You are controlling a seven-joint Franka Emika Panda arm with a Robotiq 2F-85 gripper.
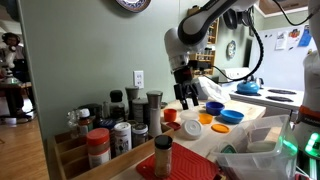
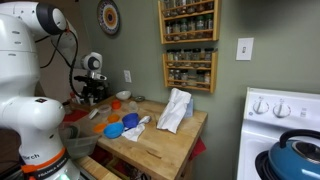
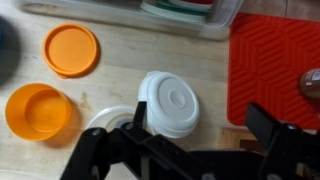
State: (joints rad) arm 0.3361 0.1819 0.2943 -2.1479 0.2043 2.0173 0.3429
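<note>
In the wrist view my gripper [image 3: 200, 125] is open, its dark fingers [image 3: 266, 122] spread wide above the wooden table [image 3: 120, 55]. A white round container [image 3: 168, 102] lies below it, close to the left finger and leaning on a second white round piece [image 3: 104, 120]. Nothing is gripped. To the left lie an orange lid [image 3: 70, 48] and an orange cup [image 3: 35, 108]. In an exterior view the gripper [image 1: 187, 97] hangs over the middle of the table.
A red mat [image 3: 275, 55] lies to the right with a spice jar [image 1: 162, 155] on it. Several spice jars [image 1: 120, 120] crowd one table end. Blue bowls [image 1: 230, 116], a white cloth [image 2: 175, 110], wall spice racks [image 2: 188, 45] and a stove with a blue kettle [image 2: 295, 155] are nearby.
</note>
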